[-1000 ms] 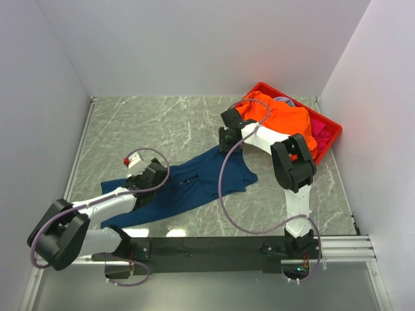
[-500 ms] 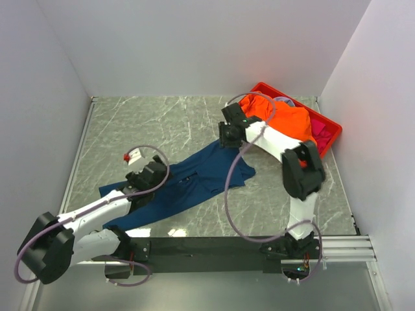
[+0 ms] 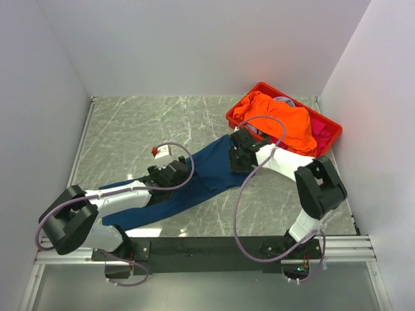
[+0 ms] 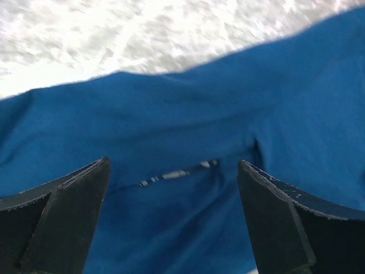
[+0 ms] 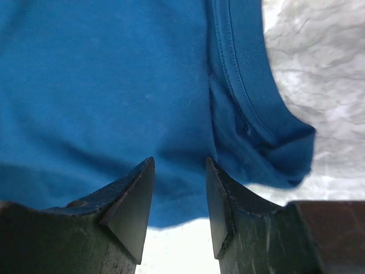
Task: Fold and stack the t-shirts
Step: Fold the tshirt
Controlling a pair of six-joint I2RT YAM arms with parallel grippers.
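Note:
The navy-blue t-shirt (image 3: pixel 201 176) lies stretched out on the marble table, running from lower left to the middle; its chest print is hidden. My left gripper (image 3: pixel 166 175) is open, jaws wide apart, low over the cloth (image 4: pixel 171 108), above a small striped label (image 4: pixel 171 174). My right gripper (image 3: pixel 238 159) is open with a narrow gap at the shirt's right end, its fingertips (image 5: pixel 142 182) over the cloth's edge beside a ribbed hem (image 5: pixel 239 57). The orange t-shirt (image 3: pixel 279 120) is heaped in the red crate (image 3: pixel 332 135), with magenta-pink cloth (image 3: pixel 319 129) under it.
The crate stands at the back right against the right wall. White walls close in the table on three sides. Bare marble (image 3: pixel 149 123) lies at the back left. A metal rail (image 3: pixel 214 246) runs along the near edge.
My right gripper has come down and nearer from the crate side onto the shirt's right end. My left gripper has slid right along the shirt. The shirt now lies straighter and narrower.

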